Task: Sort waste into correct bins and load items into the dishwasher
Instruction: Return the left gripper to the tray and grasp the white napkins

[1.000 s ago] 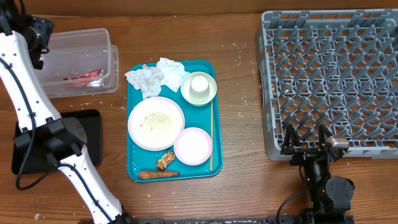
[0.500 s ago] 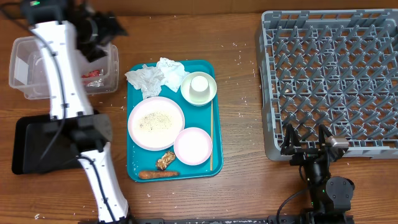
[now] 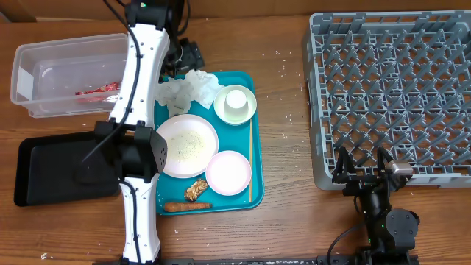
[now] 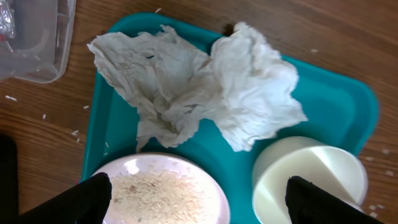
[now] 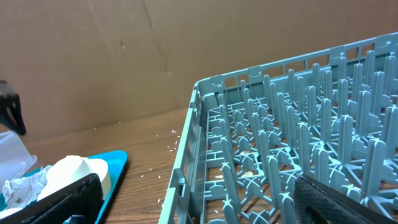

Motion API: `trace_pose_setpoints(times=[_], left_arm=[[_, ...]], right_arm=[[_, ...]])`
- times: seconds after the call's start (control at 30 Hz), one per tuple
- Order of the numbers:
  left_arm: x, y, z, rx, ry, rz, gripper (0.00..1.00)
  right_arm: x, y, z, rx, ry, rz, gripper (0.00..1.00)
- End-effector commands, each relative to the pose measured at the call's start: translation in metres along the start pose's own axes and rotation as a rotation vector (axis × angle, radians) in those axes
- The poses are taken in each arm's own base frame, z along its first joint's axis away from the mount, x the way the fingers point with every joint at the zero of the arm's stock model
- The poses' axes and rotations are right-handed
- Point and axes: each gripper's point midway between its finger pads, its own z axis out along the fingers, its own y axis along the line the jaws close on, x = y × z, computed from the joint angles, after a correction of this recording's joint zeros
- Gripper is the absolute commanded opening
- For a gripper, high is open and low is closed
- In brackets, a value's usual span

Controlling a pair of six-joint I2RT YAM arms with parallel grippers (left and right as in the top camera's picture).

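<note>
My left gripper is open and empty, hovering over the crumpled white tissues at the back left of the teal tray. In the left wrist view the tissues lie just ahead of my spread fingers. The large plate with rice, small plate, bowl with upturned cup, wooden stick, carrot and brown lump sit on the tray. A red wrapper lies in the clear tub. My right gripper is open and empty at the front edge of the grey rack.
The black tray lies front left, partly under my left arm. Rice grains are scattered on the wood around the teal tray. In the right wrist view the rack fills the right side, with the cup at far left.
My left arm has swung right, from over the clear tub to above the tissues at the back of the teal tray. The right arm has not moved.
</note>
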Motion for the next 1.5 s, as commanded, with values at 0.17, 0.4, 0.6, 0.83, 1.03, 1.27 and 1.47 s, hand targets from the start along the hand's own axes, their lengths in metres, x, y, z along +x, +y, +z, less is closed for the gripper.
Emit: trace_pose_setpoints(times=[0.17,0.4,0.6,0.83,1.03,1.27,1.47], left_arm=[[0.026,0.014,0.062,-0.042,0.155,0.171,0.79],[0.037,0.005,0.096,-0.001,0.181,0.251,0.84],[0.012,0.011,0.105,-0.056,0.069,0.243,0.83],[-0.002,0.004,0.108,-0.034,0.013,0.226,0.63],[-0.002,0.001,0.109,-0.024,0.012,0.226,0.56],[0.000,-0.002,0.109,-0.007,0.018,0.227,0.30],[-0.002,-0.001,0.100,-0.004,0.017,0.220,0.04]], right_arm=[[0.002,-0.001,0.000,0.003,-0.004,-0.007,1.00],[0.002,-0.001,0.000,0.003,-0.004,-0.007,1.00],[0.002,-0.001,0.000,0.003,-0.004,-0.007,1.00],[0.002,-0.001,0.000,0.003,-0.004,-0.007,1.00],[0.002,-0.001,0.000,0.003,-0.004,-0.007,1.00],[0.002,-0.001,0.000,0.003,-0.004,-0.007,1.00],[0.002,-0.001,0.000,0.003,-0.004,-0.007,1.00]])
